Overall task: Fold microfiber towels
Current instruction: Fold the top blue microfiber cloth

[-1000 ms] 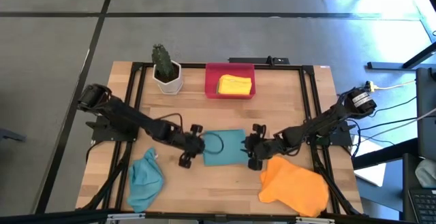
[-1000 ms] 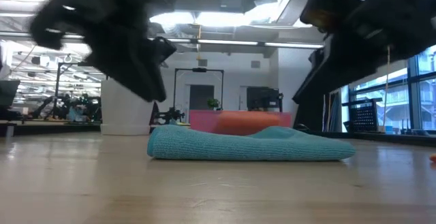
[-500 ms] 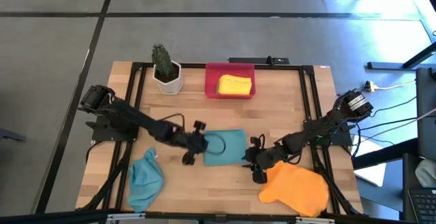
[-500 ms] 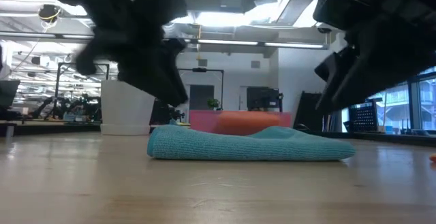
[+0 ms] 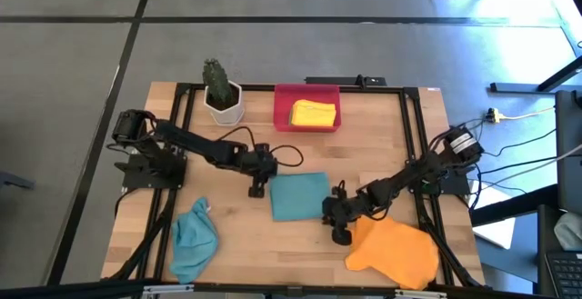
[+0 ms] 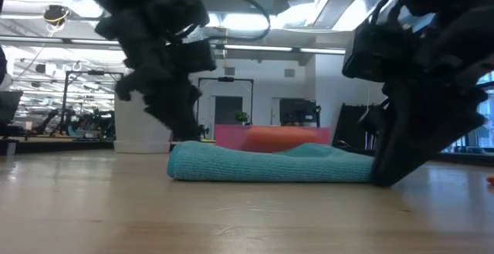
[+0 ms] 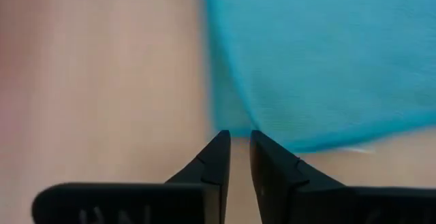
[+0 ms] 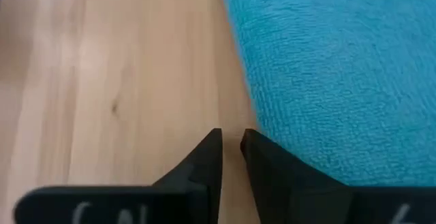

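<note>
A folded teal-blue towel (image 5: 300, 196) lies flat at the table's middle and shows as a low pad in the low view (image 6: 270, 165). My left gripper (image 5: 257, 188) is slightly open beside its left edge; in the left wrist view (image 7: 240, 137) its tips stand at the towel's edge (image 7: 272, 141). My right gripper (image 5: 338, 234) is slightly open by the near right corner, over bare wood in the right wrist view (image 8: 231, 135). A crumpled teal-blue towel (image 5: 194, 237) and an orange towel (image 5: 393, 252) lie near the front edge. A yellow towel (image 5: 314, 114) lies in the tray. The lime green towel is out of view.
A red tray (image 5: 282, 108) stands at the far middle. A potted cactus (image 5: 223, 94) stands to its left. A black frame (image 5: 182, 135) runs along the table's sides. Bare wood (image 5: 273, 244) lies between the two front towels.
My left gripper has drawn back toward the table's far edge, staying beside the folded towel's left side. My right gripper has gone toward the near edge, from the towel's right side to its near right corner. The folded towel has stayed where it was.
</note>
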You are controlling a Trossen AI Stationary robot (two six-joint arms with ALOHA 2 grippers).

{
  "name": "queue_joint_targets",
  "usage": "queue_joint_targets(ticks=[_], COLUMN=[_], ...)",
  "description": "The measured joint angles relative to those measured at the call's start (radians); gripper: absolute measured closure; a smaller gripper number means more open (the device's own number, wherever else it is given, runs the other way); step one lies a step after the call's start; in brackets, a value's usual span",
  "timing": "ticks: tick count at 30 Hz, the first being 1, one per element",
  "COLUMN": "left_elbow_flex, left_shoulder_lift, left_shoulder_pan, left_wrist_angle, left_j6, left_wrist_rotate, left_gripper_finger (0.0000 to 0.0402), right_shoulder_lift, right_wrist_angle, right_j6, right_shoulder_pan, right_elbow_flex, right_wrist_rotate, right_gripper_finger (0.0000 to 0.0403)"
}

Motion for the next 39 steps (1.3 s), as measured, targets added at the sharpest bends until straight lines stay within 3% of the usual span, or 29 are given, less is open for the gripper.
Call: queue_joint_targets(ticks=[5,14,25,28,36,39], left_elbow_flex=[-0.042,-0.044,-0.044,-0.044,-0.044,-0.044], left_shoulder_lift=[0.0,0.0,0.0,0.0,0.0,0.0], left_shoulder_pan=[-0.117,-0.336,-0.341,-0.323,-0.307,-0.307], left_wrist_angle=[0.009,0.061,0.085,0.086,0.097,0.097], left_j6=[-0.096,-0.161,-0.112,-0.111,-0.11,-0.11], left_wrist_rotate=[0.073,-0.003,-0.075,-0.077,-0.077,-0.077], left_gripper_finger=[0.0364,0.0383,0.0379,0.0368,0.0347,0.0346], right_shoulder_lift=[-0.013,-0.016,-0.02,-0.035,-0.167,-0.226], right_wrist_angle=[-0.029,-0.091,-0.135,-0.146,-0.323,-0.37], right_j6=[0.013,0.057,-0.003,-0.023,-0.079,-0.13], right_shoulder_pan=[-0.026,-0.119,-0.225,-0.256,-0.329,-0.329], right_elbow_flex=[-0.001,0.001,0.0,-0.002,-0.007,-0.008], right_wrist_rotate=[-0.007,-0.019,-0.003,0.053,0.368,0.366], right_gripper_finger=[0.0351,0.038,0.0392,0.039,0.0389,0.0389])
